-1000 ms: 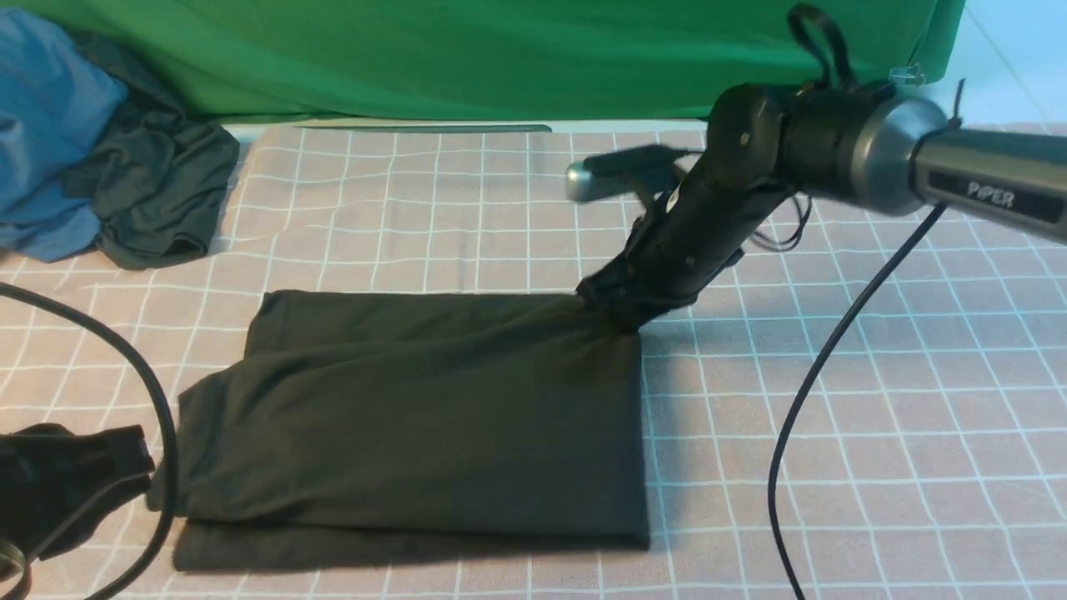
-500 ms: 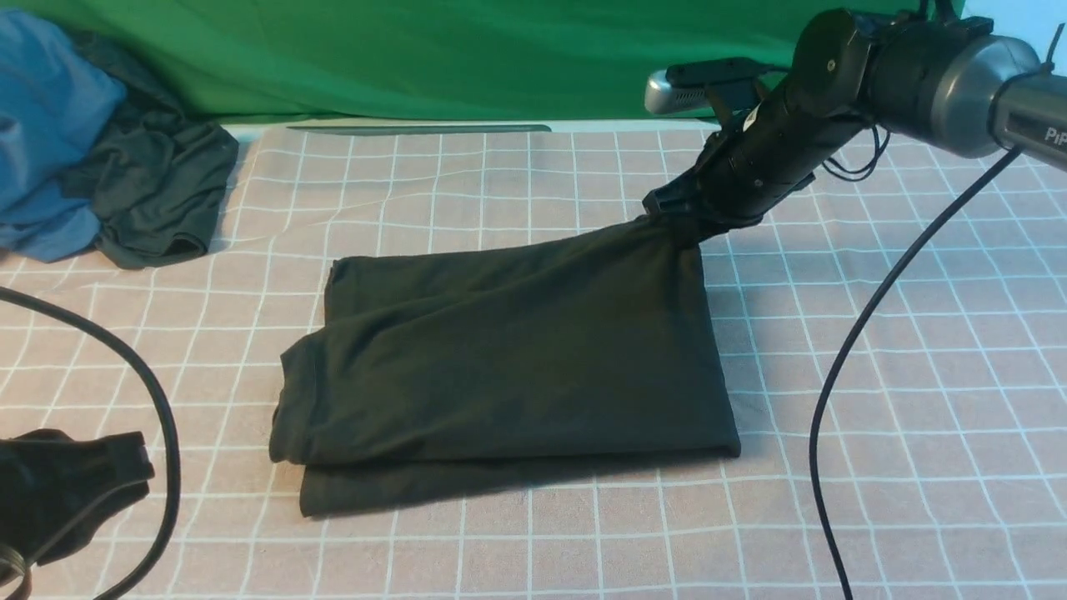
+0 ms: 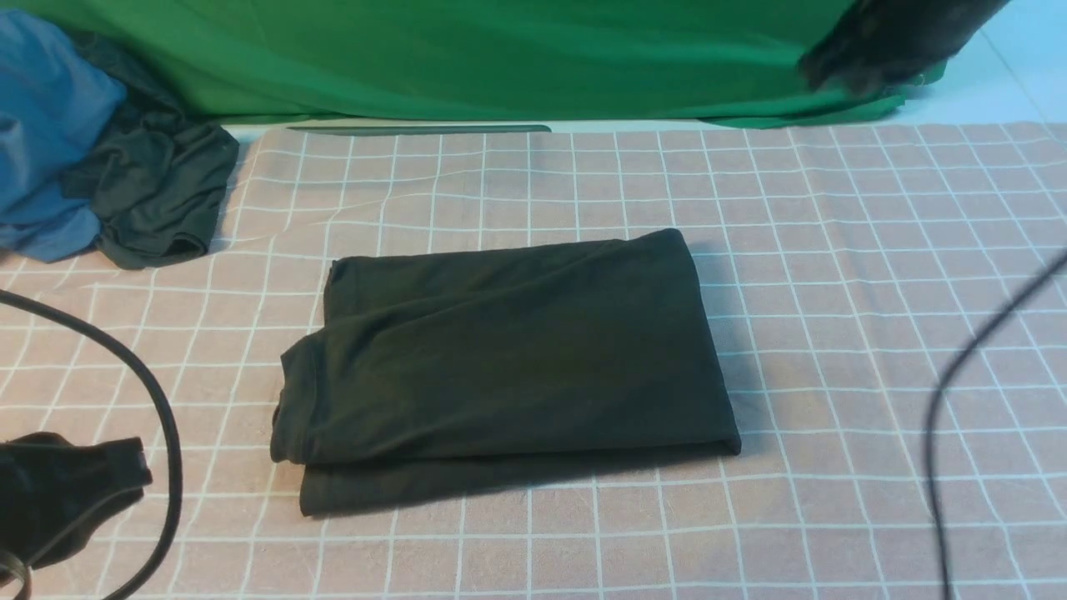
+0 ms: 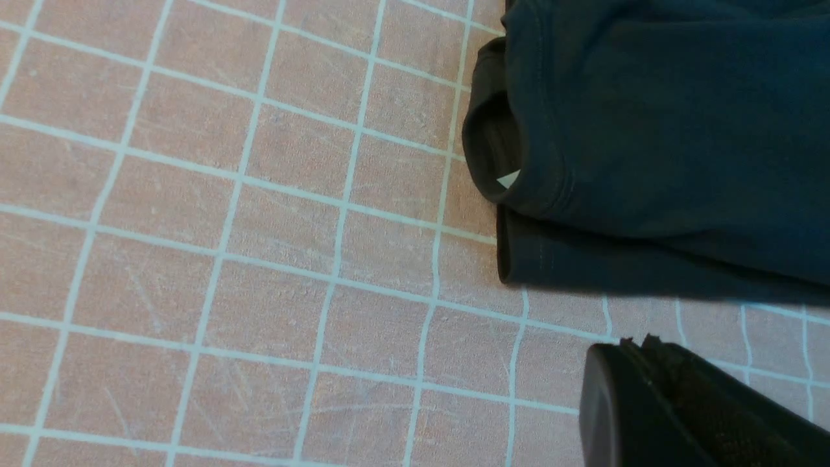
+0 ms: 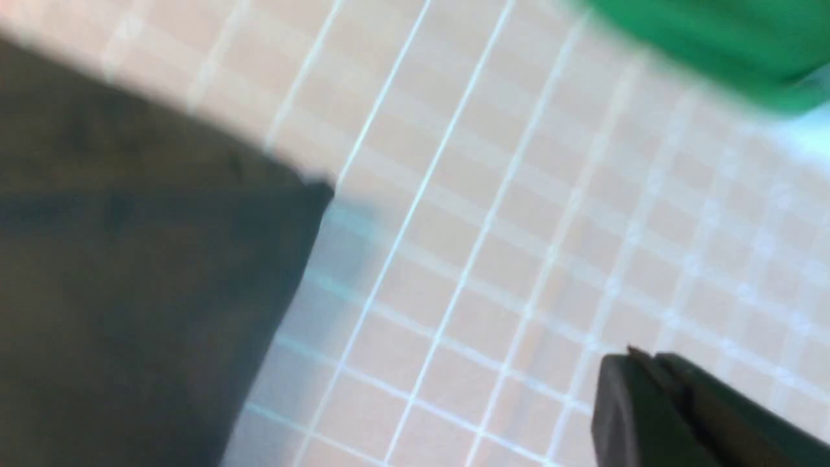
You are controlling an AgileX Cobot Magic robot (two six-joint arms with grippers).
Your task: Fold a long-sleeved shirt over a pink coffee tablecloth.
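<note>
The long-sleeved shirt point(image 3: 508, 367) lies folded into a flat rectangle near the middle of the pink tablecloth point(image 3: 875, 250), which covers the surface. It is stacked in layers, and one lower layer sticks out along the near edge. In my left wrist view the neck opening with its small white label point(image 4: 508, 179) shows at the end nearest my left fingers point(image 4: 639, 376).

My judgement: the shirt is soft, light and limp. It will sag and slide on itself if lifted by one point, so any further hold belongs on a corner or folded edge, pinching all layers together.

My left fingers are clenched on nothing, well above the cloth just beside the shirt's near left corner. My right fingers point(image 5: 648, 383) are also clenched and empty, up and well apart from the shirt, beyond its far right corner.

Other items: a dark garment point(image 3: 158, 192) bunched with blue cloth point(image 3: 50, 125) at the far left, and a green cloth point(image 3: 500, 58) at the back. Black cables point(image 3: 158, 400) cross the cloth on both sides; neither touches the shirt. Nothing stands in the way.
</note>
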